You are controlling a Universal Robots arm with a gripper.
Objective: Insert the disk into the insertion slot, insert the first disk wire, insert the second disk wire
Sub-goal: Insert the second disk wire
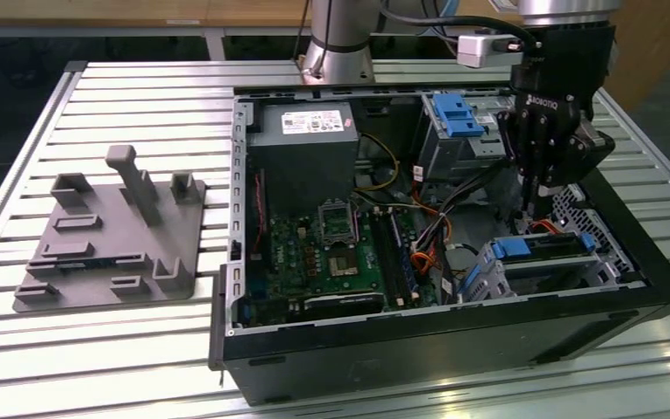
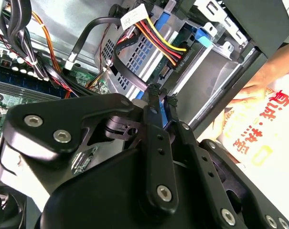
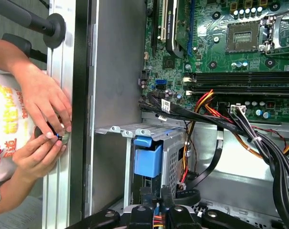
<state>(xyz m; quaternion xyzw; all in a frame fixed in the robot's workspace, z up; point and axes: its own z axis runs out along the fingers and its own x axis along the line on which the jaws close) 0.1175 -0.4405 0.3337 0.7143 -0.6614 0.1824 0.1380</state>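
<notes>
Slatted metal bench [image 1: 137, 96] carries the open computer case [image 1: 428, 336], and your claw [image 2: 162, 94] reaches down into its corner by the drive cage [image 1: 550, 279]. The disk [image 1: 541, 247] already sits in that cage, with its blue frame showing at both ends. It lies roughly flat, its long axis running across the case from the exterior view's left to its right. Its socket side appears to face your claw, where the coloured wire plug [image 2: 179, 56] is seated.

Your claw is pinched narrow and seems to grip the end of the black wire [image 2: 116, 67], just beside that plug. Watch the angle, because a tilted plug could jam or bend at the socket. The stiff loop in the black wire may tug it sideways. The claw could also snag the coloured wires. A person's hands [image 3: 39, 105] rest right against the case wall outside, near your arm.
</notes>
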